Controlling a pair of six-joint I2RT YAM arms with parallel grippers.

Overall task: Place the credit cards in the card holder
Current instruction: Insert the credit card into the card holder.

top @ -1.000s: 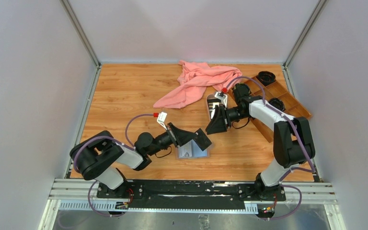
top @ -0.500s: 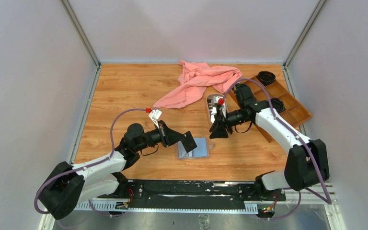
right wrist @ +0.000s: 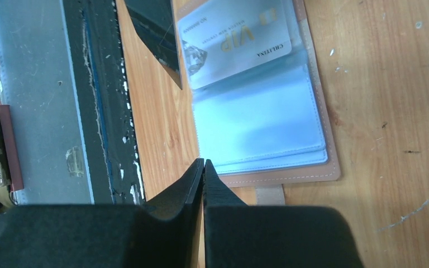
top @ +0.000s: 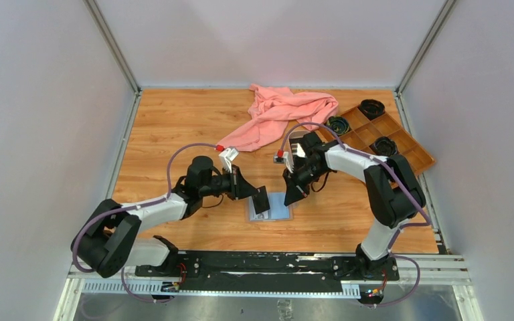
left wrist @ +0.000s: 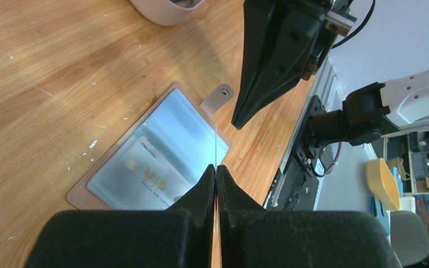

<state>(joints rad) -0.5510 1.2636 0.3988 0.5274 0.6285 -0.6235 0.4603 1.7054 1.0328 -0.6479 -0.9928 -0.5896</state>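
Observation:
The card holder lies open on the table, its grey-blue sleeves up and its snap tab toward the right. One pale credit card marked VIP sits inside a sleeve. My left gripper hovers over the holder's left part and is shut. A thin black card, seen edge-on, runs out from between its tips. My right gripper is shut at the holder's right edge, and nothing shows between its fingertips. Its black fingers loom just beyond the tab.
A pale oval tray stands just behind the holder, mostly hidden by my right arm from above. A pink cloth is bunched at the back. A brown compartment tray with black round parts sits at the back right.
My right gripper has come down from beside the oval tray to the holder's right edge, and its jaws have closed. My left gripper shifted left over the holder and stays shut.

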